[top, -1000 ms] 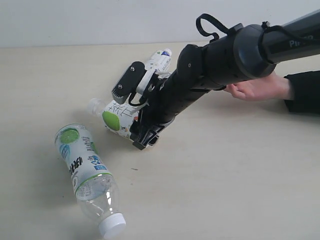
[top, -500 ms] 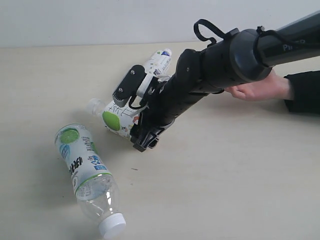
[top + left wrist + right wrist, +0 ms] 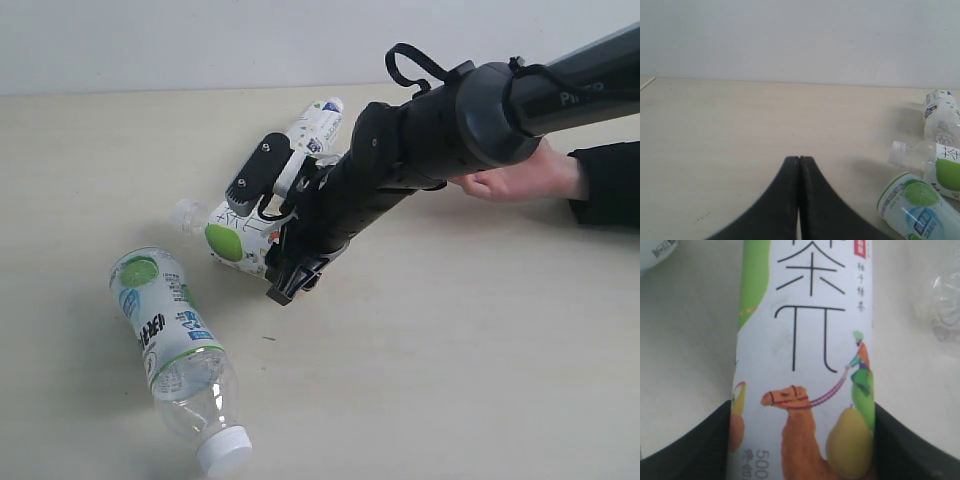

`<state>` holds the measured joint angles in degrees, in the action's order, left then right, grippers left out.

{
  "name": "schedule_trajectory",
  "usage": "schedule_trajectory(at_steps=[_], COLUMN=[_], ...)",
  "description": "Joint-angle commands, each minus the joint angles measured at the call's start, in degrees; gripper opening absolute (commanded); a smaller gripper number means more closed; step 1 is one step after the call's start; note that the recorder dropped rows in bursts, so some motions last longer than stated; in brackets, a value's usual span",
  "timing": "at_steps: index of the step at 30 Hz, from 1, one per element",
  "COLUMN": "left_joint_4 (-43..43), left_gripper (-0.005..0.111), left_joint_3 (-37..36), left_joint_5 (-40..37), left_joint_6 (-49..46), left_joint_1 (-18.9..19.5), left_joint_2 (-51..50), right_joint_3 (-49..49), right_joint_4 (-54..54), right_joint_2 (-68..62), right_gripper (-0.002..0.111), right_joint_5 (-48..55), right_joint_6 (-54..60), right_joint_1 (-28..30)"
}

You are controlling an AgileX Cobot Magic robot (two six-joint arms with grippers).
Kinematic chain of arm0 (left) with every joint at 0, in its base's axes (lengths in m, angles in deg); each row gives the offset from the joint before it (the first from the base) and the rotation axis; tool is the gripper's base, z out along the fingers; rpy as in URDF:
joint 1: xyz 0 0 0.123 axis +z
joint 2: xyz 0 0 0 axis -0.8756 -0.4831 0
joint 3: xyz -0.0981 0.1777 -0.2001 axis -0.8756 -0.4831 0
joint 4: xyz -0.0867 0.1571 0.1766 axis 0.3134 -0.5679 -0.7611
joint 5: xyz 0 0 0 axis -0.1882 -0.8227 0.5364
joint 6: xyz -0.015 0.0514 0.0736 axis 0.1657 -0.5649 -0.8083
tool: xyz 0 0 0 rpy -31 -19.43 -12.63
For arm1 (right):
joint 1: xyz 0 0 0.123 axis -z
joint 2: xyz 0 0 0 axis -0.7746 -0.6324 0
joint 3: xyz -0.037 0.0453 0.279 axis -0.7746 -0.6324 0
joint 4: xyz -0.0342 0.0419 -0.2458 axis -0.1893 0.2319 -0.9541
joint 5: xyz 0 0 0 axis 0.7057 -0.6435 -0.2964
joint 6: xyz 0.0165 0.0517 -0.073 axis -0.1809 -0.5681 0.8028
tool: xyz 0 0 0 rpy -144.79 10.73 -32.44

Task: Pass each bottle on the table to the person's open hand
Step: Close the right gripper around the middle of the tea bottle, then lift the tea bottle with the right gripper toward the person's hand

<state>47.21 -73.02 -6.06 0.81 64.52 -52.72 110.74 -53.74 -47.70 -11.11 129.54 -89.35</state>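
Three bottles are seen lying on their sides on the table (image 3: 450,380).

1. The near bottle (image 3: 170,335), with a white label and green fruit, lies at the front left of the exterior view. Its white cap points toward the camera, and nothing touches it.
2. The middle bottle (image 3: 225,240), also white with green fruit, lies farther back with its cap pointing left.
3. The slim bottle (image 3: 318,122) lies behind the middle one and is partly hidden by the right arm (image 3: 450,130).

The right gripper (image 3: 265,235) is set across the middle bottle. In the right wrist view its dark fingers (image 3: 690,440) are pressed against both sides of the label, which shows a camel, a rider and a pear, so the bottle is clamped between them. The bottle is not raised off the table.

The left gripper (image 3: 799,160) is seen only in its own wrist view. Its fingertips are pressed together with nothing between them, above bare table and well apart from the bottles.

The open hand (image 3: 515,178) is held palm up at the right of the exterior view, just behind the right arm and partly covered by it. A black sleeve (image 3: 605,185) is noted at the wrist. No bottle is in the hand.
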Motion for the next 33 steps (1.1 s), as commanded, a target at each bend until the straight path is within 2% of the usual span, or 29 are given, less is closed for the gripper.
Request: schedule_trajectory(at_steps=[1, 2, 3, 5, 27, 33], left_joint_4=[-0.1, -0.1, -0.1, -0.1, -0.1, -0.1], left_gripper=[0.0, 0.0, 0.0, 0.0, 0.0, 0.0], left_joint_3=[0.0, 0.0, 0.0, 0.0, 0.0, 0.0], left_joint_5=[0.4, 0.4, 0.4, 0.4, 0.4, 0.4], left_joint_6=[0.1, 0.1, 0.1, 0.1, 0.1, 0.1], left_joint_1=[0.0, 0.0, 0.0, 0.0, 0.0, 0.0], left_joint_2=[0.3, 0.3, 0.3, 0.3, 0.3, 0.3], right_joint_3=[0.4, 0.4, 0.4, 0.4, 0.4, 0.4], right_joint_4=[0.1, 0.1, -0.1, -0.2, 0.0, -7.9], right_joint_2=[0.0, 0.0, 0.0, 0.0, 13.2, 19.8], right_gripper=[0.024, 0.019, 0.008, 0.0, 0.0, 0.0], right_joint_5=[0.2, 0.3, 0.6, 0.6, 4.8, 6.8], right_joint_6=[-0.2, -0.2, -0.2, 0.2, -3.4, -16.7], right_joint_1=[-0.1, -0.1, -0.1, -0.1, -0.1, -0.1])
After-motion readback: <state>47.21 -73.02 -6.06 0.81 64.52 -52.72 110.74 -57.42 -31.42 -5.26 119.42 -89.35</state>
